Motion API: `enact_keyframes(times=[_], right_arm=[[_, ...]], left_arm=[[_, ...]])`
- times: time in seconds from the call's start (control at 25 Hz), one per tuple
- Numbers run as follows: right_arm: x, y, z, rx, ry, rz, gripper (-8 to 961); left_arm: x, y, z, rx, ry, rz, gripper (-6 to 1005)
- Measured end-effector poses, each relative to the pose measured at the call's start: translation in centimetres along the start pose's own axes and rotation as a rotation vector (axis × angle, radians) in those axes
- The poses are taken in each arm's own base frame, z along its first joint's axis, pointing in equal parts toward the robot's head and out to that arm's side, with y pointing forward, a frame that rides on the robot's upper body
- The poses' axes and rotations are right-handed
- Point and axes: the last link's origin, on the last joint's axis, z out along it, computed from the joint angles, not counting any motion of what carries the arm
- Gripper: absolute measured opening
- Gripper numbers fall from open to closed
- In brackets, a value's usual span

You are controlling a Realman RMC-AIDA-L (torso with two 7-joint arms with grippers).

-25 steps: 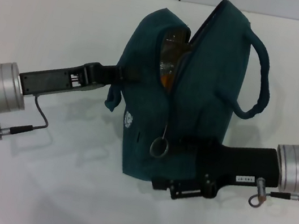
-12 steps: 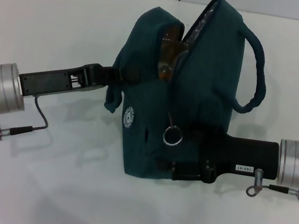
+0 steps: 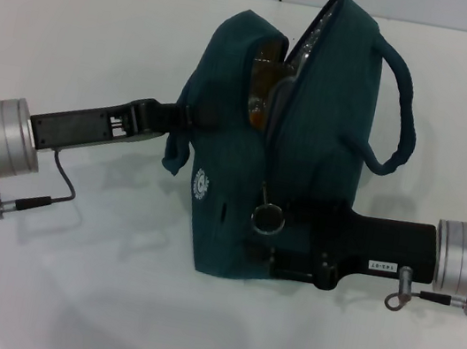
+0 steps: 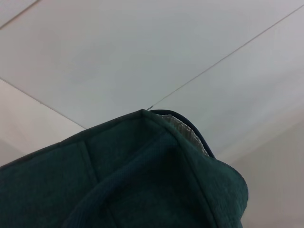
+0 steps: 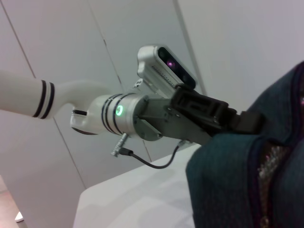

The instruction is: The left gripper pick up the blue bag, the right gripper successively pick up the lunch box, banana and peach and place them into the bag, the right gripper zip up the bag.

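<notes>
Both arms are on the blue bag (image 3: 289,139) here, which sits upright in the middle of the white table (image 3: 101,54), pretty much between the two of them. Left gripper (image 3: 191,116) comes in from the left side and its fingers are pinched on the bag's fabric near the top edge, right by the little flap that hangs down there; the right wrist view shows it well, the black claw clamped on the teal cloth (image 5: 240,121). Left wrist view is mostly white wall above teal fabric, with a sliver of the silver foil lining (image 4: 183,128) peeking over the rim. Right gripper (image 3: 262,242) is down low at the front of the bag, pressed against the lower end of the zipper, with the metal ring pull (image 3: 267,219) sitting right at its tip. Its fingers aren't closed on the pull, just open next to it, though they blend into the dark bag. Zipper is still open most of the way up, and through the gap near the top you can see something orange-yellow (image 3: 262,108) against the foil lining. One loop handle (image 3: 401,122) sticks out on the right side of the bag, hanging free
</notes>
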Motion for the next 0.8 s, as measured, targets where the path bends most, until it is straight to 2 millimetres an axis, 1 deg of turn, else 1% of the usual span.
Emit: enact_keyframes(times=[0.04, 0.28, 0.68, 0.8], right_arm=[[0.04, -0.04, -0.02, 0.003, 0.001, 0.002, 786], [0.15, -0.06, -0.02, 0.006, 0.004, 0.003, 559], [0.46, -0.74, -0.41, 0.074, -0.010, 0.022, 95], [0.53, -0.76, -0.46, 0.077, -0.011, 0.025, 65]], left_arm=[[0.00, 0.00, 0.00, 0.000, 0.000, 0.000, 100], [0.00, 0.00, 0.00, 0.000, 0.000, 0.000, 102], [0.00, 0.00, 0.00, 0.000, 0.000, 0.000, 105], [0.00, 0.00, 0.00, 0.000, 0.000, 0.000, 106]])
